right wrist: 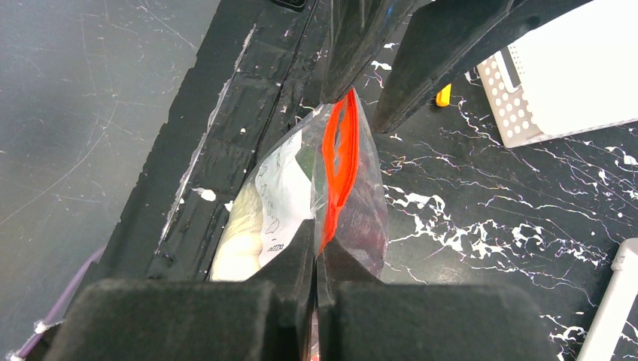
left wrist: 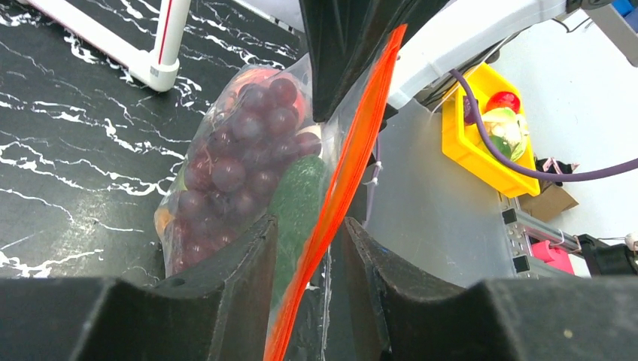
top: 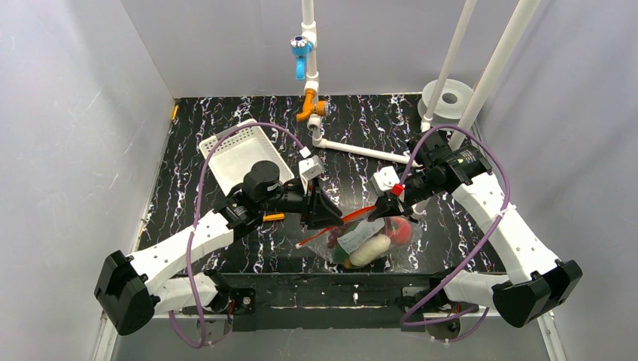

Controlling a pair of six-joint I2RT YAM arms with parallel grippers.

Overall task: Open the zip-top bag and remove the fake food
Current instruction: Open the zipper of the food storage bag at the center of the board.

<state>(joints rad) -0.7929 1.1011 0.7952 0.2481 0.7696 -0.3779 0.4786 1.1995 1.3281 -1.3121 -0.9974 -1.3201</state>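
The zip-top bag, with the fake food inside, is at the near middle of the surface, between the two hands. The right hand is pinched tight on the orange-red zip strip. The left hand has its fingers narrowly parted either side of that strip, not clamped.

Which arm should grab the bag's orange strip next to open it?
Left. The left end effector has the orange strip of the bag between its open jaws, not yet pinched. The right end effector is shut on that strip, so it likely just holds.
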